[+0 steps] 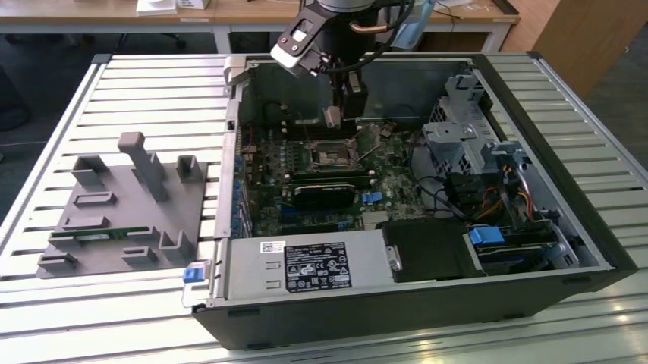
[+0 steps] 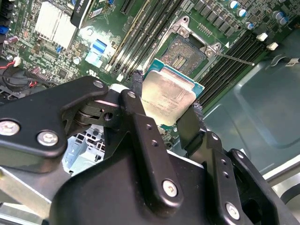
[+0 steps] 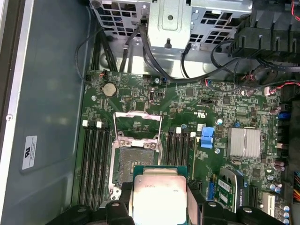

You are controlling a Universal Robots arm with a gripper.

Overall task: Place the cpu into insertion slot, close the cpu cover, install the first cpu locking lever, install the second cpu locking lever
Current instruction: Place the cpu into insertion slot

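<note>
The black two-fingered gripper (image 2: pixel 166 99) is holding the small flat square cpu (image 2: pixel 169 93) with the dull silvery-tan metal top. Its two black fingers (image 2: pixel 136 86) are closing on opposite edges of the chip, spread no wider than the chip itself. In the exterior view the gripper (image 1: pixel 338 115) is hanging inside the open black computer case (image 1: pixel 426 303), with the chip held clear above the green motherboard (image 1: pixel 395 171).

The square black insertion slot (image 3: pixel 127 161) with the metal rim is lying just beyond the fingertips, bare and showing its dark centre. In both wrist views the cpu (image 3: pixel 158 187) is overlapping only the near edge of the slot and is not sitting in it. Further out from the fingers, the thin silvery metal cpu cover (image 3: pixel 138 113), a frame with a cut-out middle, is standing open on the far side of the slot. One thin metal locking lever (image 2: pixel 236 59) is sticking out beside the insertion slot (image 2: pixel 185 54), unlatched. Long black memory slots (image 3: pixel 93 159) are running along both sides of the fingers.

Judging from this, the first step is under way and not finished: seating the chip, closing the cover and fastening both levers are all remaining.
</note>
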